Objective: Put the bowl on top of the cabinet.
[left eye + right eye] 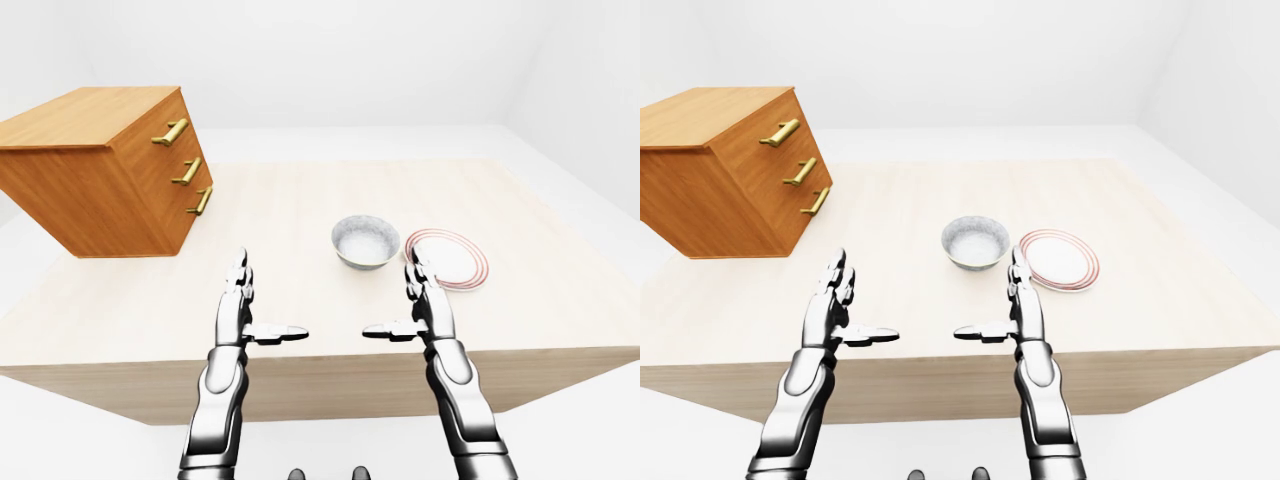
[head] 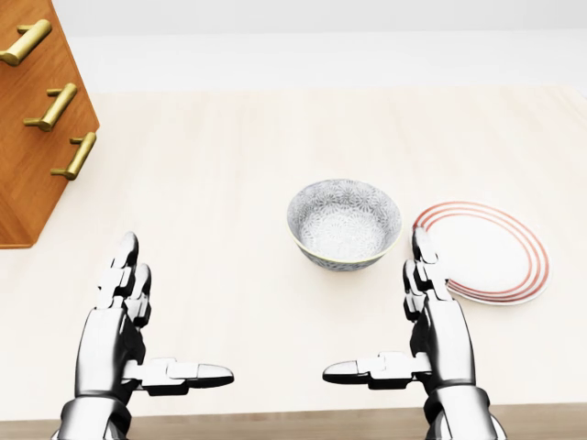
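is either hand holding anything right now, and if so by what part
Nothing is held. Left hand and right hand hover open over the table; the bowl sits untouched.

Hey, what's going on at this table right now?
A humanoid robot holds its left hand and right hand open over the bottom edge of a pale wooden table in the head view, touching nothing. A patterned bowl sits on the table just above the right hand, with a red-rimmed plate close on its right. The wooden cabinet stands at the left. The bowl is not yet on it.
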Motion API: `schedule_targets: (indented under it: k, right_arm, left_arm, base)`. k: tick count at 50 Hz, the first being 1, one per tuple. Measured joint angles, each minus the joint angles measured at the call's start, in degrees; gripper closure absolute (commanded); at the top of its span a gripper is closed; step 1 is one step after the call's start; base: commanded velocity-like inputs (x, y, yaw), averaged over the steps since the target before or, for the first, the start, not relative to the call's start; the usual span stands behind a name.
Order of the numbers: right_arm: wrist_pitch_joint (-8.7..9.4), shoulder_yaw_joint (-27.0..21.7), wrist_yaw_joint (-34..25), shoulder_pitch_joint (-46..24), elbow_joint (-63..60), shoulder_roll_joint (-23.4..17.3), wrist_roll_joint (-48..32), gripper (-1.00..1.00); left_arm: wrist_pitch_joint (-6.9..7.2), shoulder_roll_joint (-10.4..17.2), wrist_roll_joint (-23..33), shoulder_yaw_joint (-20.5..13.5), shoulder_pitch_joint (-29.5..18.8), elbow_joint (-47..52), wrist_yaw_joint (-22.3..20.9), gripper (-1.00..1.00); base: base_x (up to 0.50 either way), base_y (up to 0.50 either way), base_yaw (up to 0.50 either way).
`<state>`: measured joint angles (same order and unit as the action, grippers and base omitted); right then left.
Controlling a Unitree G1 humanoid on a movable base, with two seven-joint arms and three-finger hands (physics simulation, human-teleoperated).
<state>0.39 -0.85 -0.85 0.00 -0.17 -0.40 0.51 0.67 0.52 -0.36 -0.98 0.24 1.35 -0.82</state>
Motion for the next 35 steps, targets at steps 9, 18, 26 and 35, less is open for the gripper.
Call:
schedule_targets:
  k: [9,18,26,35]
  right_arm:
    - [1.04,-1.11,-0.93,0.01,-0.96,-0.46,1.16,-1.0]
    - [4.61,-4.4,-0.25,-1.16,-11.6,-1.93,2.7,-1.0]
    - [4.61,-14.22,1.56,-4.03,-30.67,-5.59,8.67,-1.0]
    - [4.61,-33.13,12.51,-3.56,-48.02,-18.66,32.07,-1.0]
  left_arm:
    - [2.47,0.61,-0.36,-1.35,0.69,4.48,-0.96,-1.0]
    - [4.33,2.72,-2.91,-6.76,-0.49,13.55,-1.25,-1.0]
    - [4.33,6.96,-8.88,-17.09,-3.0,24.75,-0.04,-1.0]
    - [4.33,12.9,-19.56,-30.98,-5.32,36.05,4.36,-1.0]
  base:
    - [0.0,0.0,0.0]
    - [0.0,0.0,0.0]
    - [0.0,0.0,0.0]
    - [0.0,0.0,0.0]
